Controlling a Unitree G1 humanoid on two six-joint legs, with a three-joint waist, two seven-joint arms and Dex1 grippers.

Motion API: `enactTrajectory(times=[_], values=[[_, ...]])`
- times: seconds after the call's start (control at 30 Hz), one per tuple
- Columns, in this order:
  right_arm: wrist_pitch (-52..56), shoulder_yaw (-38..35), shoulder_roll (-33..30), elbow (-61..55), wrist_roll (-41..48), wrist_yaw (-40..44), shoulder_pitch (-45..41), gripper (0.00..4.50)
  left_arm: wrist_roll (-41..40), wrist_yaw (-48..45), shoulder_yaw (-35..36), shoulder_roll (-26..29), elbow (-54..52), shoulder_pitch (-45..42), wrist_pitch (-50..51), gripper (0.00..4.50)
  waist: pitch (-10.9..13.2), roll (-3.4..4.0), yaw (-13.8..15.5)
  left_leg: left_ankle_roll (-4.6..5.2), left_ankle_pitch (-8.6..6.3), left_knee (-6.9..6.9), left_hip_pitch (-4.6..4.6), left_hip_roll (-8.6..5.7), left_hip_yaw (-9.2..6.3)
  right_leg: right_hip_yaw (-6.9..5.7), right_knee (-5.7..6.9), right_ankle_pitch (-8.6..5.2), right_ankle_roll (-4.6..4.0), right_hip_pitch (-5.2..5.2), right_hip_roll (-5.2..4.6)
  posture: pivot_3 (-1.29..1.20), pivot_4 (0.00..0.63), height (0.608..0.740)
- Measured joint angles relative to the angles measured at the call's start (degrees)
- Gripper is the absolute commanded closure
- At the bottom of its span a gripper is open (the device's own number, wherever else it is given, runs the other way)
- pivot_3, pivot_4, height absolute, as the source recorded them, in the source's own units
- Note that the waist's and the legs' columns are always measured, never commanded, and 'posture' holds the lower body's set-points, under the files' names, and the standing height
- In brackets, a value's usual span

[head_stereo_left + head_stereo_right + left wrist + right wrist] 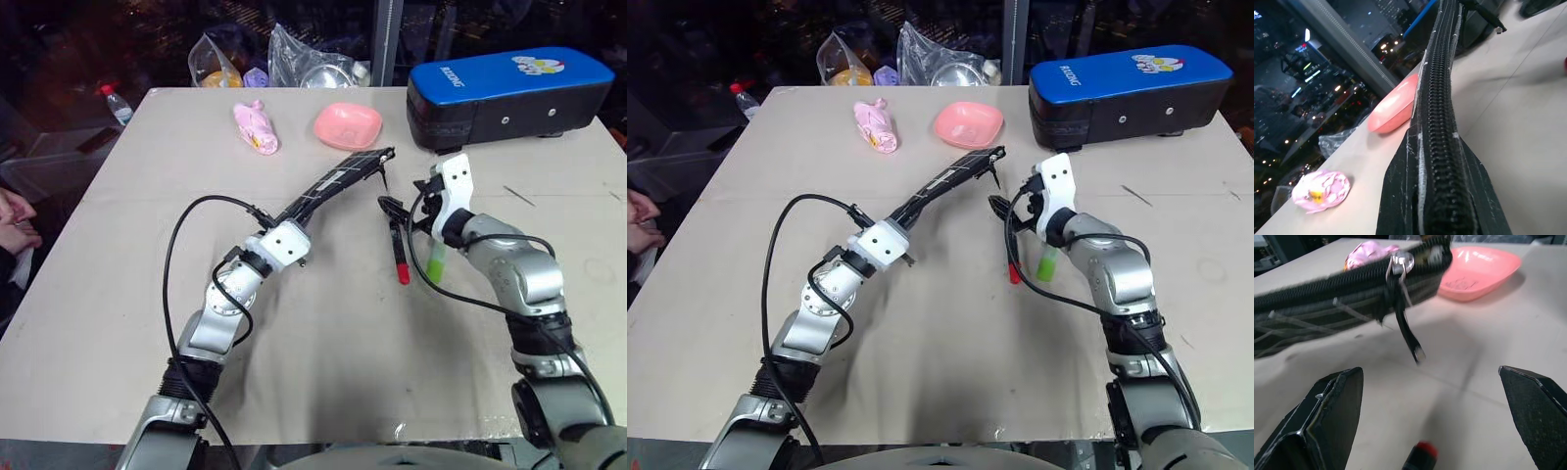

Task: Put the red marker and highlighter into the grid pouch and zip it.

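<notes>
The left end effector (294,220) is pinching the pouch (338,181) above mid-surface, its length running toward the far right corner. The right end effector (1435,416) is hanging spread above the marker (399,257), highlighter (435,260) beside.

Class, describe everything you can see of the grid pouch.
The grid pouch is flat black fabric crossed by white grid lines, with a black zipper along its upper edge. It is lifted off the table and slants upward, its near end clamped in the left gripper. The zipper pull dangles at its far end, facing the open right gripper.
</notes>
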Motion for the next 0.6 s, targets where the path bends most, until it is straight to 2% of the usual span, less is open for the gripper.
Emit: enactTrajectory(times=[0.1,0.13,0.23,0.3,0.33,0.37,0.4,0.43,0.47,0.6], values=[[-1.55,0.53,0.01,3.17,-1.29,1.35,-1.46,0.00,0.28,0.38,-0.22,-0.45,-0.13,0.72,0.53,4.46,0.00,0.00,-0.18,0.00,0.00,0.00,0.02,0.05,0.02,0.02,0.01,0.00,0.00,0.00,0.07,0.00,0.150,0.740],[-2.58,1.02,0.35,4.99,-1.90,1.92,-2.38,0.25,0.72,0.58,-0.38,-0.48,-0.15,0.83,0.65,4.49,0.00,0.00,-0.23,0.00,0.00,0.00,0.03,0.07,0.02,0.02,0.01,0.00,-0.01,-0.01,0.10,0.00,0.150,0.740],[-4.91,2.05,1.38,6.82,-2.94,3.29,-3.92,1.30,1.18,0.94,-0.64,-0.63,-0.27,0.85,0.97,4.50,0.00,0.00,-0.20,0.00,0.00,0.00,0.02,0.09,0.01,0.06,0.02,0.00,-0.01,-0.02,0.11,0.00,0.150,0.740],[-6.09,2.24,1.76,7.15,-3.43,4.17,-4.14,2.23,1.20,1.07,-0.71,-0.61,-0.27,0.86,0.99,4.50,0.00,0.00,-0.11,0.00,0.00,0.00,0.01,0.09,0.01,0.10,0.00,0.00,-0.01,-0.02,0.10,0.00,0.150,0.740],[-6.64,2.37,2.16,7.54,-3.72,4.64,-4.25,2.85,1.20,1.08,-0.73,-0.56,-0.27,0.90,0.99,4.50,0.00,0.00,-0.04,0.00,0.00,0.00,-0.01,0.08,0.01,0.13,-0.01,0.00,-0.01,-0.02,0.08,0.00,0.150,0.740],[-6.93,2.72,2.25,7.88,-3.89,4.85,-4.33,3.15,1.20,1.08,-0.81,-0.55,-0.27,0.91,0.99,4.50,0.00,0.00,-0.01,0.00,0.00,0.00,-0.01,0.08,0.01,0.14,-0.01,0.00,-0.01,-0.02,0.07,0.00,0.150,0.740],[-7.71,3.09,2.40,8.45,-4.16,5.39,-4.34,3.83,1.19,1.04,-1.08,-0.50,-0.27,0.92,0.98,4.50,0.00,0.00,-0.01,0.00,0.00,0.00,-0.01,0.07,0.01,0.16,-0.01,0.00,-0.01,-0.02,0.07,0.00,0.150,0.740],[-7.91,3.15,2.45,8.63,-4.21,5.47,-4.34,3.99,1.19,1.03,-1.15,-0.51,-0.27,0.92,0.98,4.50,0.00,0.00,-0.01,0.00,0.00,0.00,-0.01,0.07,0.01,0.16,-0.01,0.01,-0.01,-0.02,0.06,0.00,0.150,0.740],[-8.48,3.22,2.47,8.97,-4.37,5.70,-4.34,4.46,1.18,0.93,-1.24,-0.51,-0.27,0.92,0.98,4.50,0.00,0.00,-0.02,0.00,0.00,0.00,-0.01,0.07,0.01,0.17,-0.01,0.01,-0.01,-0.02,0.07,0.00,0.150,0.740],[-9.88,3.21,2.17,9.24,-4.97,6.75,-4.34,4.46,1.18,0.60,-1.57,-0.51,-0.27,0.92,0.97,4.50,0.00,0.00,-0.05,0.00,0.00,0.00,-0.01,0.08,0.00,0.17,0.00,0.00,-0.01,-0.02,0.07,0.00,0.150,0.740]])
